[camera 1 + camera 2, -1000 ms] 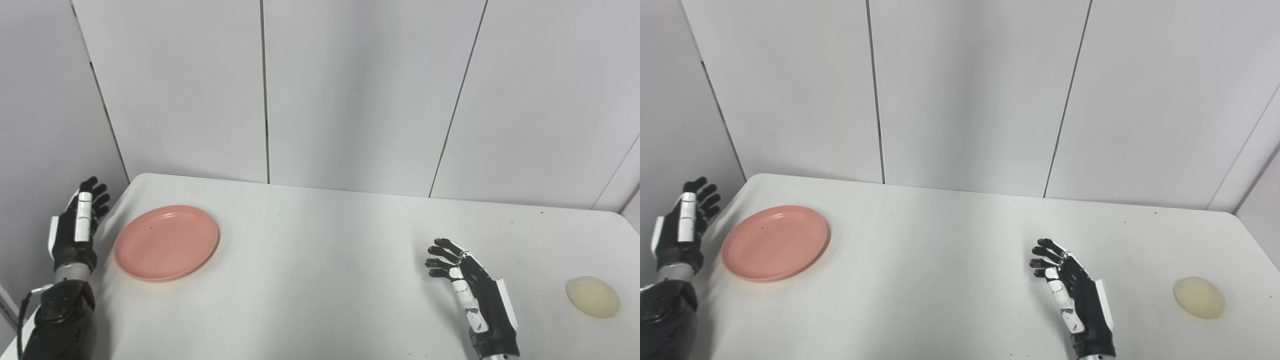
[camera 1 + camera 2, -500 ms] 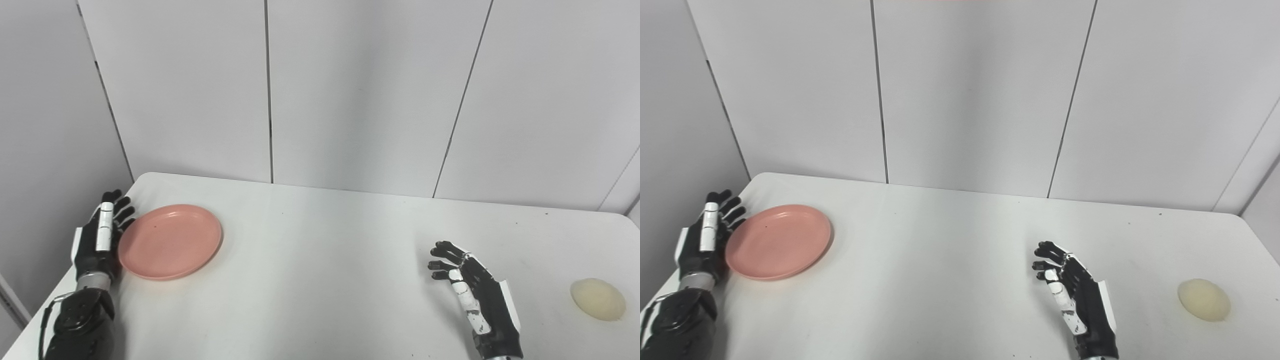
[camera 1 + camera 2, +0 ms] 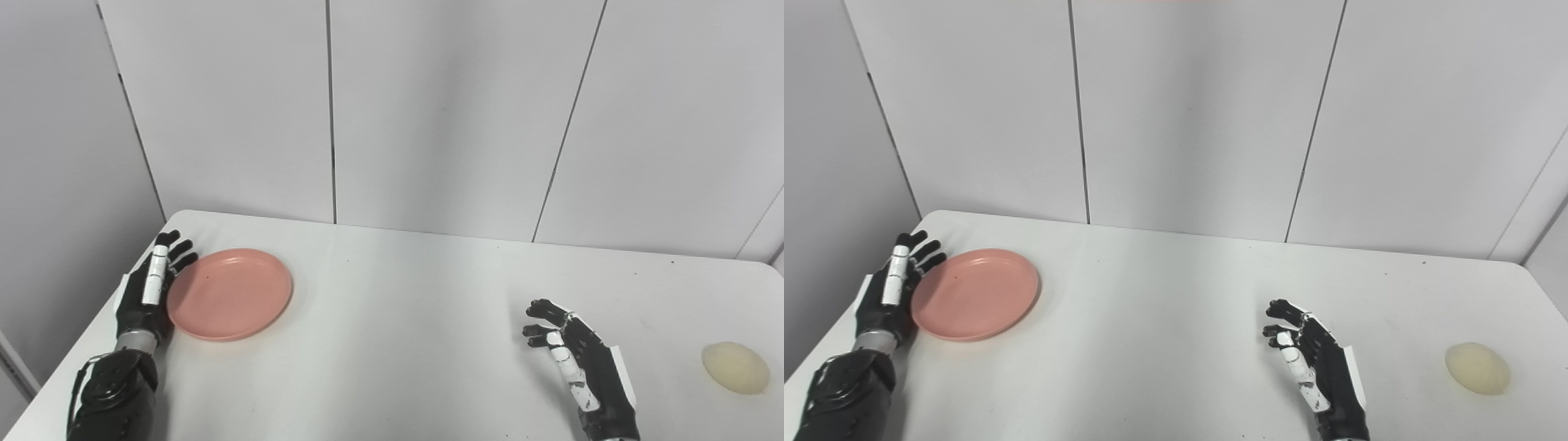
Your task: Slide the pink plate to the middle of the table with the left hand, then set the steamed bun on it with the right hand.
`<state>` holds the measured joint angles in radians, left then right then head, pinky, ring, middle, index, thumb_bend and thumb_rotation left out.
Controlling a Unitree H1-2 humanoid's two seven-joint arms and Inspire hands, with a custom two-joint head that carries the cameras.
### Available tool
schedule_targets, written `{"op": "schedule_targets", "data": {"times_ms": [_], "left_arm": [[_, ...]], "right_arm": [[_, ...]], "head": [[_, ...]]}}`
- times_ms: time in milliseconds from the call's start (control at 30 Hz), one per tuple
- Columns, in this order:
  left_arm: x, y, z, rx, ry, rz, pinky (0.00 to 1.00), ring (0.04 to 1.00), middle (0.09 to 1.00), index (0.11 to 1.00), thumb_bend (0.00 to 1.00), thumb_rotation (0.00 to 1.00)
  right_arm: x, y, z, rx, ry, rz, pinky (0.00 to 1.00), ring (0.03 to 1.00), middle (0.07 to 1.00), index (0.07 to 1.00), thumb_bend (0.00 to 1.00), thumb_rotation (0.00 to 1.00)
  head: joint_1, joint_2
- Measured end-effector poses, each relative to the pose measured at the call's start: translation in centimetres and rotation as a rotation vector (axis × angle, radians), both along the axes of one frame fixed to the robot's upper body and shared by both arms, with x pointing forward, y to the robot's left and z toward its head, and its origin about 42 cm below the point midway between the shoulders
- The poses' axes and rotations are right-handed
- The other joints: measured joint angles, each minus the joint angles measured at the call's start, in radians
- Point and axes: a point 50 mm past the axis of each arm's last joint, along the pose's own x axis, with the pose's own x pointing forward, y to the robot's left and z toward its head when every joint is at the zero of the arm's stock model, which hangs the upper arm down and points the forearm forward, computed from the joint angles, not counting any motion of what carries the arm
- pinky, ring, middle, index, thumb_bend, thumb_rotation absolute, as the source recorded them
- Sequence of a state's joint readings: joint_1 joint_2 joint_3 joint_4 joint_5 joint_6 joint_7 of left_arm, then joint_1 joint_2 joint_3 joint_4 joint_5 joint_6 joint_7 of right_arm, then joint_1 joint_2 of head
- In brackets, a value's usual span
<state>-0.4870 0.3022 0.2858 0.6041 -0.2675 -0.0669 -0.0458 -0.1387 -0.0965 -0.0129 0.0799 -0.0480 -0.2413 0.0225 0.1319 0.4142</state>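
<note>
Right hand (image 3: 582,367), nearest the viewer, hovers low over the table (image 3: 398,343) with fingers spread and slightly curled, holding nothing. To its outer side, well apart and at about the same depth, lies the steamed bun (image 3: 735,367), a pale, smooth dome resting flat on the tabletop near the table's right edge.

Left hand (image 3: 150,291), a little farther away across the table, stands on edge with palm facing inward, fingers extended and loosely fanned, gripping nothing. The pink plate (image 3: 229,294) lies just inside this palm; its near-left rim appears to touch the hand, though actual contact cannot be confirmed. The plate sits flat and empty toward the table's left side, short of the middle, so the sliding step is judged to be under way and the bun step not yet begun.

Handling notes (judgement). The plate looks like thin, rigid plastic: light, stiff, and likely to glide easily on the smooth surface. It needs no grasp; a broad push from the palm against the rim, kept low, should carry it sideways. A push off the plate's centre line could make it spin or slip past the fingers. The bun is probably soft and light, easily dented; it is best enclosed gently from above, fingers on opposite sides near the base, with light pressure only.

Beyond both hands, plain white wall panels (image 3: 429,110) close the scene.
</note>
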Motion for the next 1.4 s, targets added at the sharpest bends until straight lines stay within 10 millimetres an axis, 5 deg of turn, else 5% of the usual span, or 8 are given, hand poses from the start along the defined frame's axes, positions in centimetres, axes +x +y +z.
{"op": "schedule_targets", "data": {"times_ms": [533,567,933,1400], "left_arm": [[0.7,-4.1,0.2,0.006,0.02,-0.1,0.77,0.81,0.831,0.823,0.8,0.84],[1.1,-6.0,0.1,-0.004,0.016,-0.133,0.78,0.81,0.825,0.817,0.79,0.84],[2.1,-11.5,-0.1,0.025,0.025,-0.274,0.76,0.816,0.84,0.839,0.78,0.86],[2.3,-13.8,-0.1,0.048,0.031,-0.348,0.76,0.812,0.842,0.846,0.78,0.87]], "right_arm": [[-0.3,0.3,-0.1,-0.015,0.012,-0.003,0.6,0.61,0.719,0.702,0.5,0.84],[-0.3,0.4,-0.1,-0.018,0.011,-0.003,0.61,0.607,0.707,0.697,0.5,0.83],[-0.4,1.0,0.0,-0.026,0.008,-0.008,0.58,0.586,0.698,0.696,0.51,0.85],[-0.5,2.2,-0.1,-0.026,0.018,-0.019,0.6,0.592,0.678,0.694,0.47,0.84]], "head": [[-0.026,0.015],[-0.026,0.015],[-0.077,0.028],[-0.136,0.046]]}}
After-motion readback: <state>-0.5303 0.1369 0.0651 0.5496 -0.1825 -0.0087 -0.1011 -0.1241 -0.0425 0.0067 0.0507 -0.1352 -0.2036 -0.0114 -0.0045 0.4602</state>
